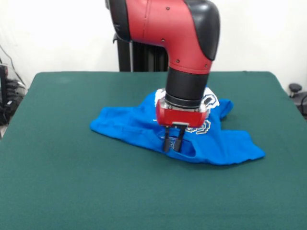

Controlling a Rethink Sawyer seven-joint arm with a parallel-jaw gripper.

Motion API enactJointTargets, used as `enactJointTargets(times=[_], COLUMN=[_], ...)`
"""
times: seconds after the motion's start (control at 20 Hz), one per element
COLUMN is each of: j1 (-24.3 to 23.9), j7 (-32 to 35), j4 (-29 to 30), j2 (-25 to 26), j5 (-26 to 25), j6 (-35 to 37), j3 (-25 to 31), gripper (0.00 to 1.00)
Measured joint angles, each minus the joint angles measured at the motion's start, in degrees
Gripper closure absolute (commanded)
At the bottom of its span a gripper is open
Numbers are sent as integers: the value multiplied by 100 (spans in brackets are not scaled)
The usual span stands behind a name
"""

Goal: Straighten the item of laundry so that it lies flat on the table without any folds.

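- Red and black robot arm (187,52) reaching down from above over the middle of a large dark green felt-covered table (57,182)
- Bright blue short-sleeved T-shirt (139,127) lying bunched near the table's centre, folded over itself; white printed design (211,103) partly hidden behind the arm
- Gripper (172,141) low at the shirt's near edge; 2 dark fingers (166,142) parted, apparently not yet pinching a fold of blue cloth, though contact hard to confirm
- Step judged: moving in to grip the edge for a pull; next, probably drawing the fabric outward to open the fold
- No containers visible
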Motion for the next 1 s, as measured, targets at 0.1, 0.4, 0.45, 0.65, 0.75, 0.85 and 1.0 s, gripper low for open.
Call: enactJointTargets(times=[0.1, 0.4, 0.45, 0.65, 0.75, 0.85, 1.0], j1=[17, -19, -28, -37, -41, -46, -60], j7=[0, 0, 0, 0, 0, 0, 0], j4=[1, 1, 1, 2, 2, 1, 2], j2=[14, 37, 37, 37, 37, 37, 37], j5=[32, 154, 186, 242, 261, 267, 271], j6=[-74, -127, -127, -127, -128, -128, -128], j3=[0, -1, -2, -2, -1, -1, -2], gripper=[100, 100, 100, 100, 100, 100, 100])
